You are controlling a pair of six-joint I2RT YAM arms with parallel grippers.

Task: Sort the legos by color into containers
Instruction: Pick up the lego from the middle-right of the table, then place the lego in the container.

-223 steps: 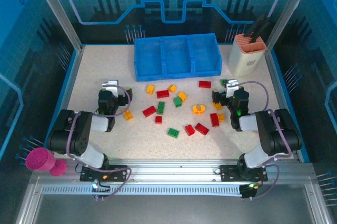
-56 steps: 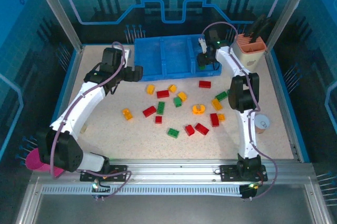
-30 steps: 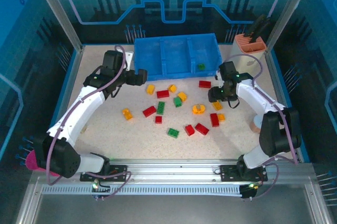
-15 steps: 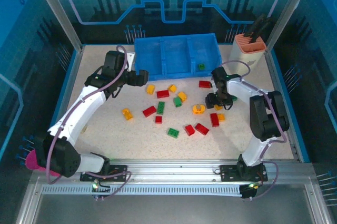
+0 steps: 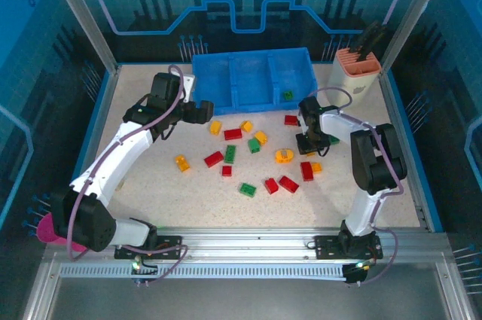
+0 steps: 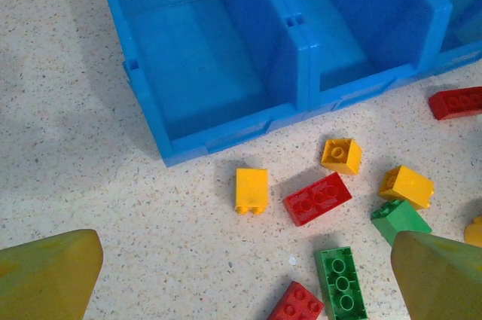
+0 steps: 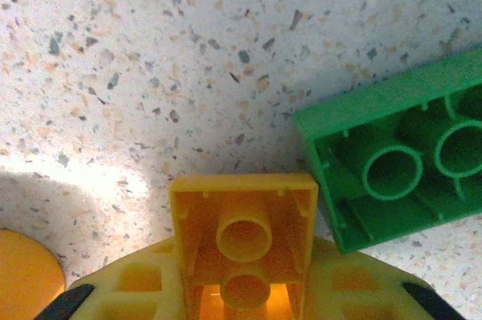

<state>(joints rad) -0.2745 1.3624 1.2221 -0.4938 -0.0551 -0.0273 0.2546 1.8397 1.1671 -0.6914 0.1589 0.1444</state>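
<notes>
A yellow brick is clamped in the right gripper, underside up, its long axis pointing straight out from it, before the right compartment of the blue tray. The left gripper is spread wide and empty.

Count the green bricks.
5 green bricks: one in the right compartment of the blue tray, two mid-table, one nearer the front, one upturned beside a yellow brick. Arms may hide others.

In the right wrist view, the green brick is running off the right edge and the yellow brick off the bottom, leaving it unclear whether the right pincer is gripping it. In the left wrist view, the top edge is cropping the blue tray.
</notes>
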